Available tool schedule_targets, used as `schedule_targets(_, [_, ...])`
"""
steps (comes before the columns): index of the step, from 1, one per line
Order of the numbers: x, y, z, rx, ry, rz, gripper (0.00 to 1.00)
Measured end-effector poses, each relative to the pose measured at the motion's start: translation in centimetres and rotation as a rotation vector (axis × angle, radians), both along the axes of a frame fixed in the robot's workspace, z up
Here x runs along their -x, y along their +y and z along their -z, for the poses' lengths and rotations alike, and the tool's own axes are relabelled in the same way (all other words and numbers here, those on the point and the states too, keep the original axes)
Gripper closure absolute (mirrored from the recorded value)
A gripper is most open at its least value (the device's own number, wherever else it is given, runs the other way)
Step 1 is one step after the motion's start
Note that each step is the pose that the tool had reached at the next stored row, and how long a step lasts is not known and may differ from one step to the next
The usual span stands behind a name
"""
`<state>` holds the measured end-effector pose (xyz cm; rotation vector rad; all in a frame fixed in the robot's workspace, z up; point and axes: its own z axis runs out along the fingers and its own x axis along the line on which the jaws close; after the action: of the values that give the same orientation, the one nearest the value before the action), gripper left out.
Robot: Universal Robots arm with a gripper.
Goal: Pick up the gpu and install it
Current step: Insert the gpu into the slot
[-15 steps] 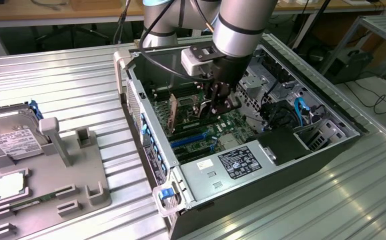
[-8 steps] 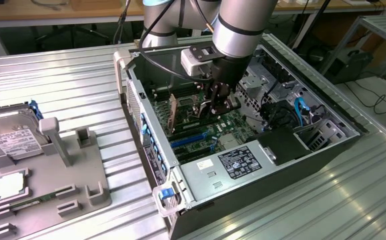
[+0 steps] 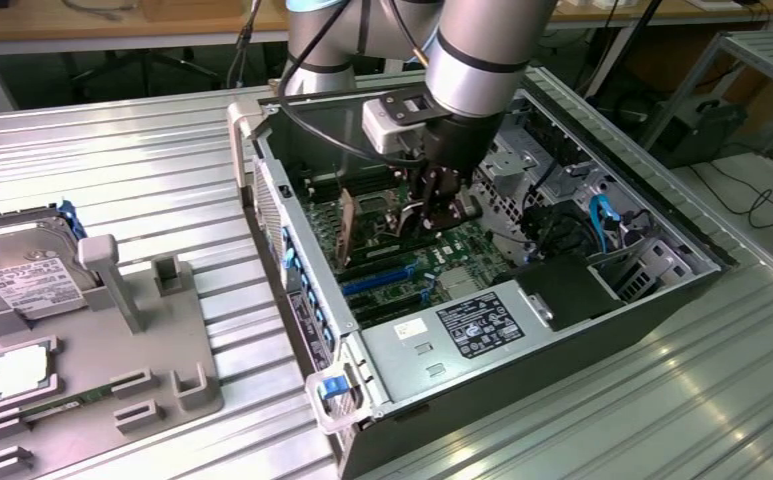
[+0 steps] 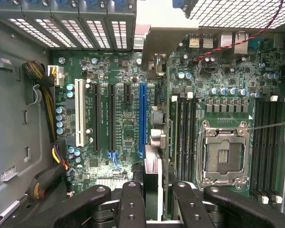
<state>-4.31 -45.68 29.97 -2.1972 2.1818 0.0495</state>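
The gpu (image 4: 154, 185) is a thin dark card seen edge-on, standing upright over the motherboard (image 4: 118, 71) between the blue slot (image 4: 142, 118) and the memory slots. Its pale metal bracket (image 4: 154, 28) stops short of the case's rear slot openings. My gripper (image 4: 159, 206) is shut on the card's upper edge, one black finger on each side. In the exterior view the gripper (image 3: 437, 215) is low inside the open computer case (image 3: 653, 300), and the gpu (image 3: 350, 225) runs from it toward the case wall on the exterior view's left. Whether the card sits fully in a slot I cannot tell.
A grey fixture (image 3: 159, 340) on the exterior view's left carries a silver hard drive (image 3: 19, 280), a processor (image 3: 19, 370) and a green memory stick (image 3: 39, 410). Inside the case are the labelled power supply (image 3: 480, 325), an empty processor socket (image 4: 223, 152) and cable bundles (image 4: 42, 85).
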Motion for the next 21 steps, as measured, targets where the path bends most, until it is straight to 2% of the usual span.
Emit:
schedule_targets(9, [0.00,-0.68,0.11,0.0000,0.0000,0.001,0.72])
schedule_targets(21, [0.00,-0.70,0.15,-0.0004,0.0000,0.001,0.72])
